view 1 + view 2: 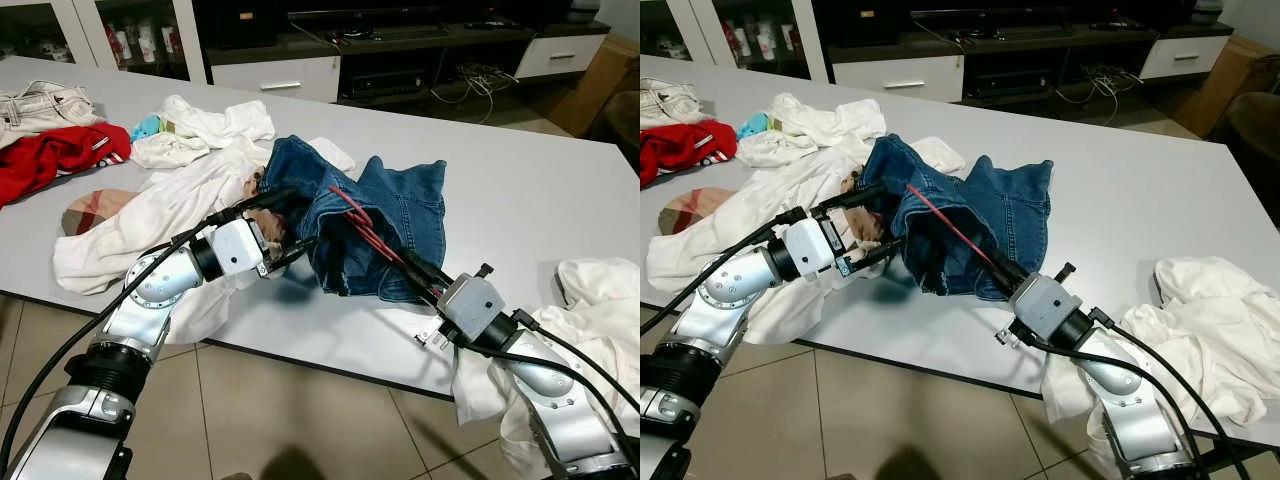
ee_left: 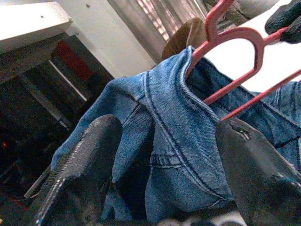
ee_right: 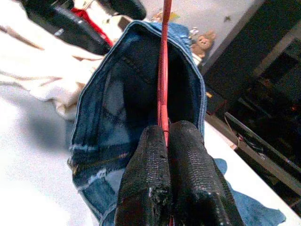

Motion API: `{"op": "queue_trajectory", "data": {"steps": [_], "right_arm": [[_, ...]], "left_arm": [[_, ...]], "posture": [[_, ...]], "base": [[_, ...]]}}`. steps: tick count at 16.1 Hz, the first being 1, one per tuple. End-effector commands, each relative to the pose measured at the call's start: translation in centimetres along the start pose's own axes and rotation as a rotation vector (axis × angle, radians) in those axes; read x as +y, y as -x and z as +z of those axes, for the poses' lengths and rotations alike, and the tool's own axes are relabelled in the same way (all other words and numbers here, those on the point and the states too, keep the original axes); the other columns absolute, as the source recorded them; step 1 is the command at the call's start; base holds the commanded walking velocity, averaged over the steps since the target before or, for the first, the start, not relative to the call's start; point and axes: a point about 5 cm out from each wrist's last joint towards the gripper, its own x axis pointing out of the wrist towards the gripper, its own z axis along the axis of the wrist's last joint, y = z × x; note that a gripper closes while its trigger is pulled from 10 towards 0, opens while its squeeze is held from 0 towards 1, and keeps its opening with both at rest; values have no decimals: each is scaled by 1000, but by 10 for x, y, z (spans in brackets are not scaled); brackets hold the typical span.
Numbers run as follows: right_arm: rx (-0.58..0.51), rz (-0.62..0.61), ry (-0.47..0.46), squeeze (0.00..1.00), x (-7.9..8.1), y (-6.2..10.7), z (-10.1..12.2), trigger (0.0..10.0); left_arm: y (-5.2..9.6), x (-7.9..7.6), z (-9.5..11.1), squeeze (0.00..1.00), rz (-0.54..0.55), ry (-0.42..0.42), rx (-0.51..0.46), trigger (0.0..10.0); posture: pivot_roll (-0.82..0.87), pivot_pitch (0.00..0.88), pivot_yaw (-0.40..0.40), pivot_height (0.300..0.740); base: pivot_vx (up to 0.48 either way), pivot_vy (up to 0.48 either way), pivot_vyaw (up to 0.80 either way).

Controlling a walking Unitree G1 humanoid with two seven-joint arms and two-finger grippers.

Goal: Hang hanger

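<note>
Where the red hanger (image 1: 365,229) runs into the blue denim garment (image 1: 400,215), only part of its length is hidden by the cloth; its hook pokes out past the denim's seam in the left wrist view. The right gripper (image 1: 425,278) is clamped on the hanger's near end, fingers pressed together around the red bar. The left gripper (image 1: 290,225) reaches into the denim from the other side, its fingers (image 2: 89,160) spread apart with a fold of denim between them; whether they touch the cloth is hard to tell. All this sits over a grey table (image 1: 520,190) strewn with white clothes (image 1: 190,190), a red garment (image 1: 50,155) and another white cloth (image 1: 600,310) partly cut off at the edge.
</note>
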Motion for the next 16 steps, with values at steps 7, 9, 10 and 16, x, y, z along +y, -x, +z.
{"op": "queue_trajectory", "data": {"steps": [7,9,10,16], "right_arm": [[-5,154,180,0,6,6,4,10000],[-9,171,229,0,5,5,5,10000],[-15,183,255,0,4,5,6,10000],[-70,205,327,0,-3,5,19,10000]], "left_arm": [[-2,5,-1,0,-65,-112,16,10000],[-2,6,-1,0,-99,-145,27,10000],[-1,6,-2,0,-121,-166,36,10000],[-1,7,-7,0,-226,-244,75,10000]], "posture": [[-64,0,-29,740],[-65,0,-26,740],[-65,0,-25,740],[-71,0,-20,740]], "base": [[0,0,0],[0,0,0],[0,0,0],[0,0,0]]}}
